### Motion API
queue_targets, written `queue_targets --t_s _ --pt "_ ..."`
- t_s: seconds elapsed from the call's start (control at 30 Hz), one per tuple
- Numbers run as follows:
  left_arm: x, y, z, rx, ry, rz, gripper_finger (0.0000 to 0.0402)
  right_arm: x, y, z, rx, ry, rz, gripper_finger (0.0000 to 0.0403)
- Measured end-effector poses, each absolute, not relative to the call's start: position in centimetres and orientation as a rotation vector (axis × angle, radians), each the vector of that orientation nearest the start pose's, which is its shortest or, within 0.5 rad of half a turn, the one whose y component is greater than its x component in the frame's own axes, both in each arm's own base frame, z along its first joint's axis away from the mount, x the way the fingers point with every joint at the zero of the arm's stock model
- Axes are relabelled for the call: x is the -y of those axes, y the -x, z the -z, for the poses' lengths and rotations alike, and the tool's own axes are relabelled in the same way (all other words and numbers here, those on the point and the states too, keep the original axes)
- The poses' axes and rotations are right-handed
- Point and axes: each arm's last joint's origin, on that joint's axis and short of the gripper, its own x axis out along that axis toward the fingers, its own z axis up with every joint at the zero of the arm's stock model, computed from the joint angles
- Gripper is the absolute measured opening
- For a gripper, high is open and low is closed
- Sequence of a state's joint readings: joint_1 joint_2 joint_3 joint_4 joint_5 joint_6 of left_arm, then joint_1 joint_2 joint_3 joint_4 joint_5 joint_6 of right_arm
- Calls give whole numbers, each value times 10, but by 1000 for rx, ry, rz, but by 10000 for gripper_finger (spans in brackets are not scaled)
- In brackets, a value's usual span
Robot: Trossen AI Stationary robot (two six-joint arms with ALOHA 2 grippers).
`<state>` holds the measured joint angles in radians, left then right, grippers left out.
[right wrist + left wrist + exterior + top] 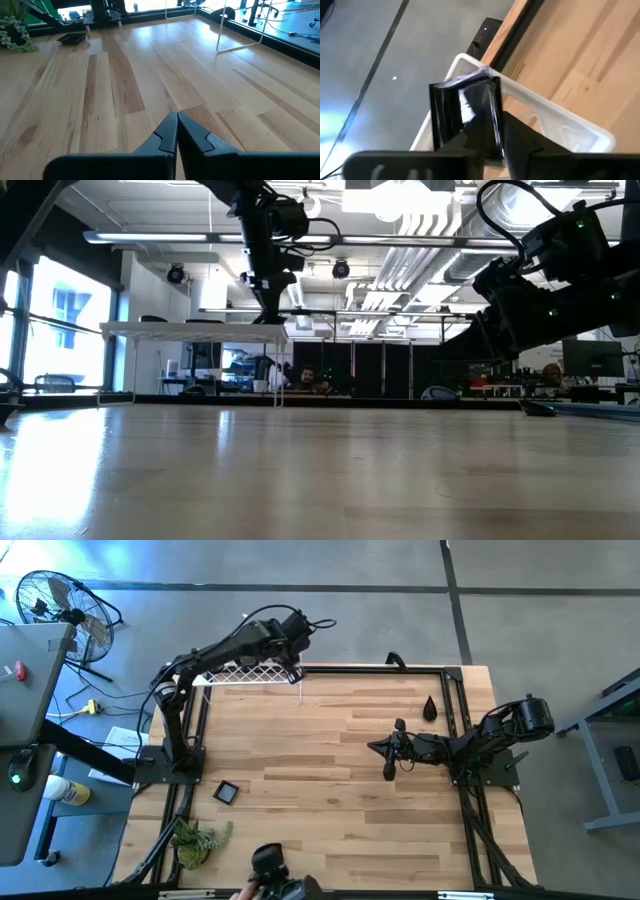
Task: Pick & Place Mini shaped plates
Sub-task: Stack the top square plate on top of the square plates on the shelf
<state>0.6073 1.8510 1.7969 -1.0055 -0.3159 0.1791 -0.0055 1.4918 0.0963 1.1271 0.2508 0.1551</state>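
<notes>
Left pincer [485,145] w/ square black plate [465,112] over white rack [555,112], no legible labels.

A broad wooden counter [300,470] fills the lower half of the low view. At its far edge stands a white rack [195,332] on thin legs. The left arm comes down from above, its hand [272,315] just over the rack's right end. The right arm [545,290] hangs dark at the right. Beyond lie windows and ceiling pipes
</notes>
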Motion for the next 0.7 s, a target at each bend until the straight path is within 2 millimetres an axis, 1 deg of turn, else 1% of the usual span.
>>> queue_targets --t_s 0.13,0.27,0.53,0.6,0.7 --pt "-226 -314 -320 -1164 4 -726 93 8 -193 -110 -247 -121 275 2" --pt "-223 -313 -321 -1182 -8 -719 116 8 -193 -111 -246 -121 275 5" --pt "-220 -309 -334 -1179 -18 -710 118 8 -193 -111 -246 -121 275 2" --pt "-220 -310 -334 -1171 -10 -697 110 8 -193 -111 -246 -121 275 2" --pt "-220 -310 -333 -1175 -5 -686 87 8 -193 -111 -246 -122 275 5"
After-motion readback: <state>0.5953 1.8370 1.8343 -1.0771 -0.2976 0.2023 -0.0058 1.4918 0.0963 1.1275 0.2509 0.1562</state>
